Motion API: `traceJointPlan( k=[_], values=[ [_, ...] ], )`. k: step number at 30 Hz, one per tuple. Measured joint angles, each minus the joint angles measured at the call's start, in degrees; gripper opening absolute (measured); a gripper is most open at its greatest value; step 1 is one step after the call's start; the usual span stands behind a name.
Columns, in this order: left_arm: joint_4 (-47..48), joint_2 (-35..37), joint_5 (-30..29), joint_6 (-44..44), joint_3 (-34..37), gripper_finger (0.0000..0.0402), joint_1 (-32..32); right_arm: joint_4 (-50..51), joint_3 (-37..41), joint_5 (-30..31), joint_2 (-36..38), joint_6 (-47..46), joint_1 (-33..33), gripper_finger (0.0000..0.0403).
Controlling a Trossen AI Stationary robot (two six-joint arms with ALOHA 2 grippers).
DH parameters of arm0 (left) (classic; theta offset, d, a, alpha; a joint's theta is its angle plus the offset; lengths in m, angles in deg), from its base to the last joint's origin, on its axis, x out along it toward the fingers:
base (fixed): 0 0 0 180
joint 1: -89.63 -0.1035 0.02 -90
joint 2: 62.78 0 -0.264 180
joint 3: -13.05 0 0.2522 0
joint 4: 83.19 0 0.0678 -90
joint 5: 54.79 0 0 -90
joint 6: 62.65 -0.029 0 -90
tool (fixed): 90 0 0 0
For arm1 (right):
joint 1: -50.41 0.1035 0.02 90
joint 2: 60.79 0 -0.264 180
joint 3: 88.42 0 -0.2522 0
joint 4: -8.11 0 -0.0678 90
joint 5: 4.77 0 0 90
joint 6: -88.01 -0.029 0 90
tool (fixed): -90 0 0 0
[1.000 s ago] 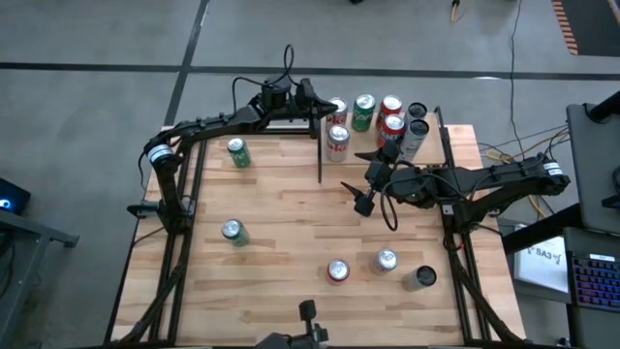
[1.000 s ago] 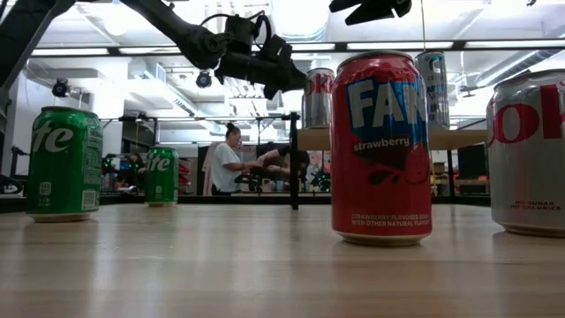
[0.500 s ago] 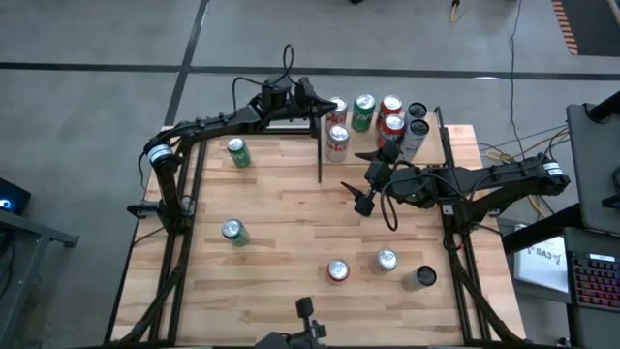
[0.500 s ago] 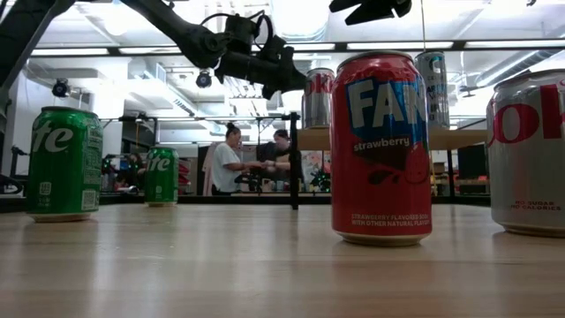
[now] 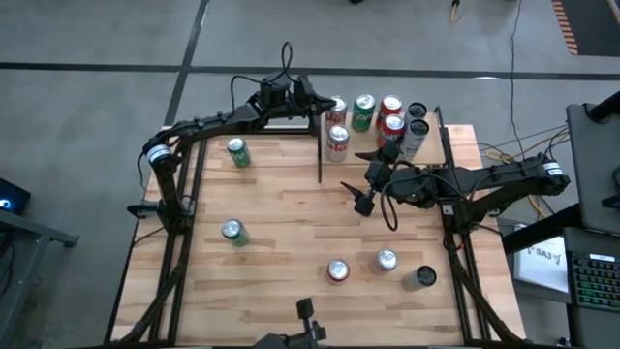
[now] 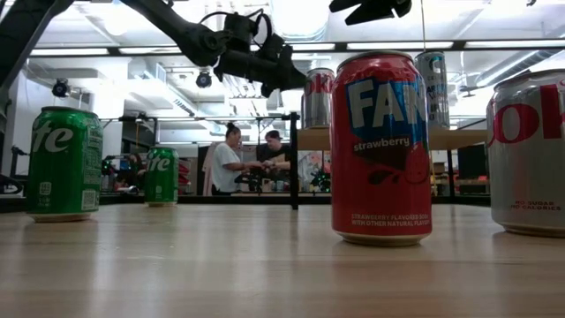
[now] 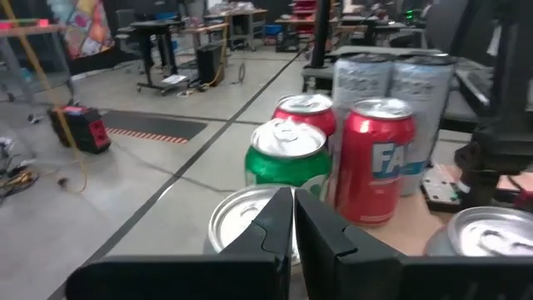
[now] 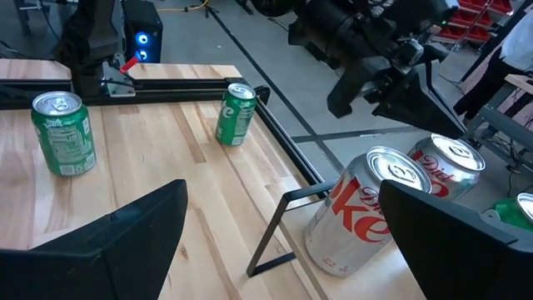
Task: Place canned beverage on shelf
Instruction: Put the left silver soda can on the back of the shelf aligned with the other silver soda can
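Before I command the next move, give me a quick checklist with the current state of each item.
1. Left claw shut and empty above the silver-topped can at the shelf's edge: ok.
2. Right claw open, holding nothing, over the striped butcher-block tabletop in front of the shelf: ok.
3. Cans already on the small light-wood shelf standing upright: ok.
4. Cans waiting on the tabletop, such as the red strawberry Fanta can, upright and reachable: ok.
5. Free spot on the shelf for another can: cannot tell.
6. Thin black metal post clear of the right claw: ok.
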Motion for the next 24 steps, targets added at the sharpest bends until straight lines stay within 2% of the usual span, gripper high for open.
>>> traceJointPlan(
  k=[6, 9, 15, 24],
  values=[
    [-0.1, 0.6, 8.8, -0.4, 0.0, 0.0, 0.0, 0.0, 0.0, 0.0, 0.0, 0.0, 0.0, 0.0384],
    [1.1, 0.8, 10.9, -2.4, 0.0, 0.0, 0.0, 0.0, 0.0, 0.0, 0.0, 0.0, 0.0, 0.0384],
    [6.0, 0.8, 10.4, -6.6, 0.0, 0.0, 0.0, 0.0, 0.0, 0.0, 0.0, 0.0, 0.0, 0.0384],
    [6.6, 0.8, 2.5, -7.3, 0.0, 0.0, 0.0, 0.0, 0.0, 0.0, 0.0, 0.0, 0.0, 0.0384]
  ],
)
